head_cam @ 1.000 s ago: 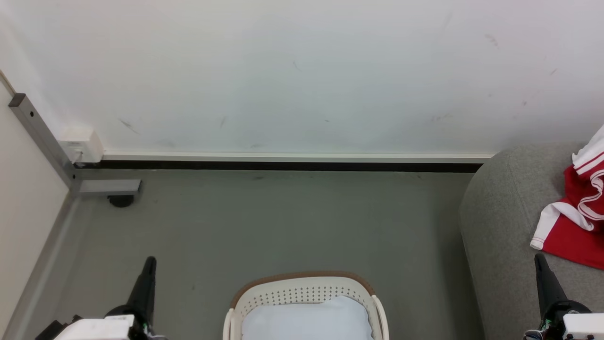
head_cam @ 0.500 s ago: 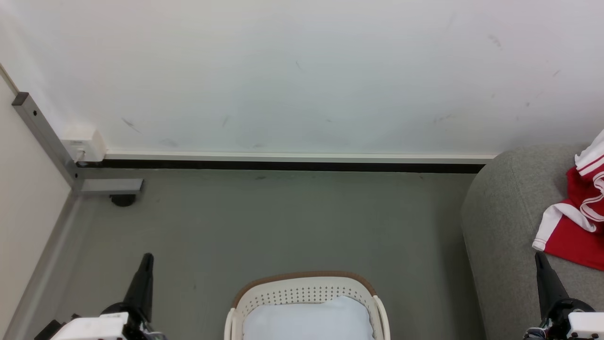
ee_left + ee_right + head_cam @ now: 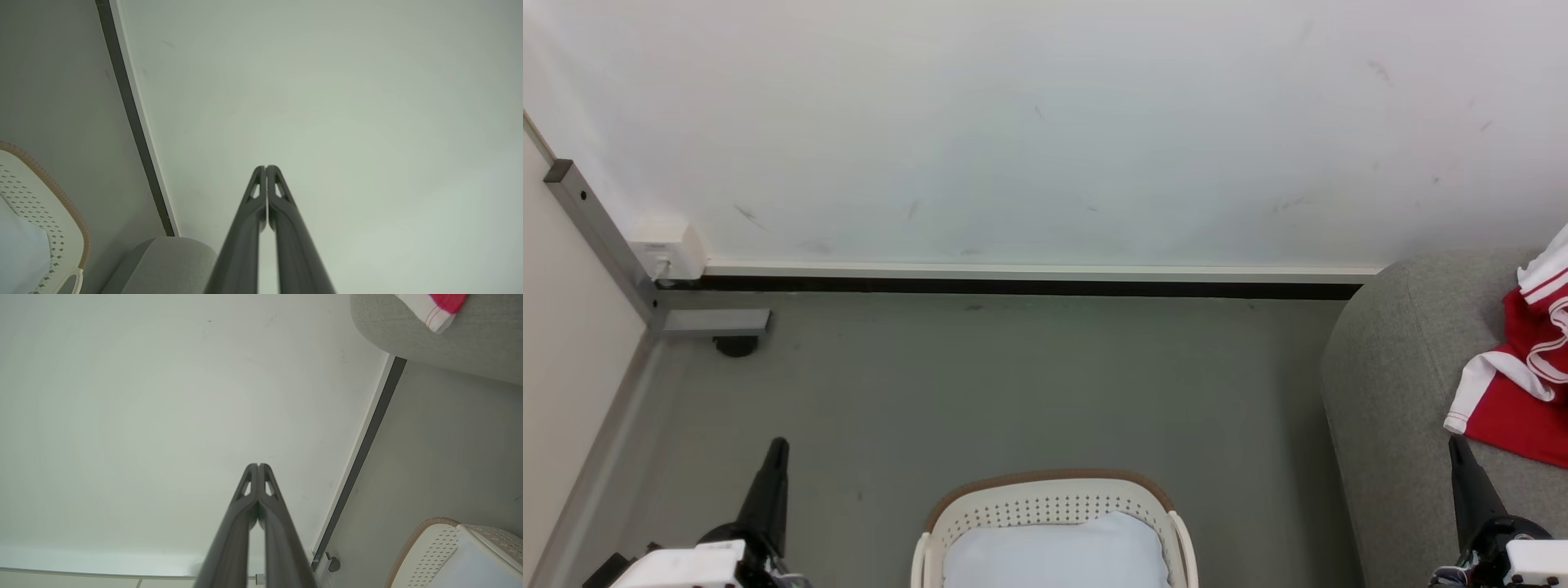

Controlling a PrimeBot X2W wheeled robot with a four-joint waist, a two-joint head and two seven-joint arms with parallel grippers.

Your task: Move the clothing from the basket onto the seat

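The red clothing (image 3: 1521, 377) with white sleeves and trim lies on the grey seat (image 3: 1401, 384) at the right edge of the head view; a corner of the clothing (image 3: 435, 305) also peeks over the seat (image 3: 433, 345) in the right wrist view. The white basket (image 3: 1049, 498) with its brown rim sits on the floor at bottom centre, holding just the pale blue-white pad (image 3: 1054, 551). My left gripper (image 3: 778, 447) is shut and empty, left of the basket. My right gripper (image 3: 1454, 445) is shut and empty, over the seat's front, just below the clothing. Both point at the wall.
A white wall (image 3: 1045, 131) with a black skirting strip runs across the back. A grey metal frame leg (image 3: 600, 245) with a white socket box stands at the left corner. Grey floor (image 3: 1013, 384) lies between basket and wall.
The whole head picture has shifted slightly since one second ago, so the camera moved. Both grippers have stayed shut and hardly moved; clothing and basket are unchanged.
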